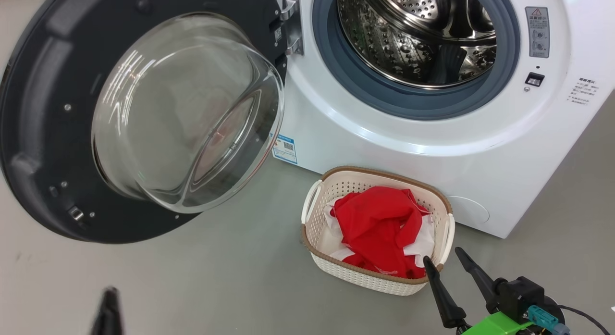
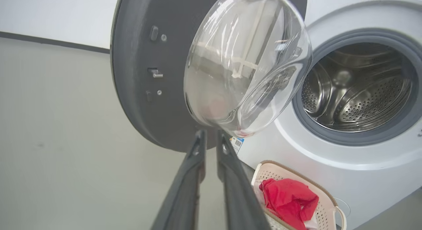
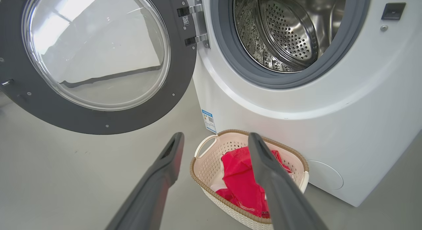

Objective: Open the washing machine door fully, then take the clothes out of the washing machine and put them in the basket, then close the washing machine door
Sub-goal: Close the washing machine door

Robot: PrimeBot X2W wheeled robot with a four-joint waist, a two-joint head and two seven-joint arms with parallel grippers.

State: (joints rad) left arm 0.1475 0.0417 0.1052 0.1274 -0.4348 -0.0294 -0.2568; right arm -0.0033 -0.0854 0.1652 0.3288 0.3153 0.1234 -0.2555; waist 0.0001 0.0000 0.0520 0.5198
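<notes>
Left gripper (image 2: 211,134) fingers sat nearly together on nothing, lower center of its wrist view; right gripper (image 3: 216,139) gaped empty. One washing machine (image 1: 432,147), one door (image 1: 43,133) swung wide at left, one basket (image 1: 379,174) at bottom center with red clothes (image 1: 379,224) inside.

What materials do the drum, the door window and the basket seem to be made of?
The drum looks like polished steel: shiny, mirror-like and full of punched holes. The door window is clear and glossy, showing reflections, so probably glass. The basket looks like matte cream plastic with moulded perforations; its brown rim only imitates weaving.
</notes>
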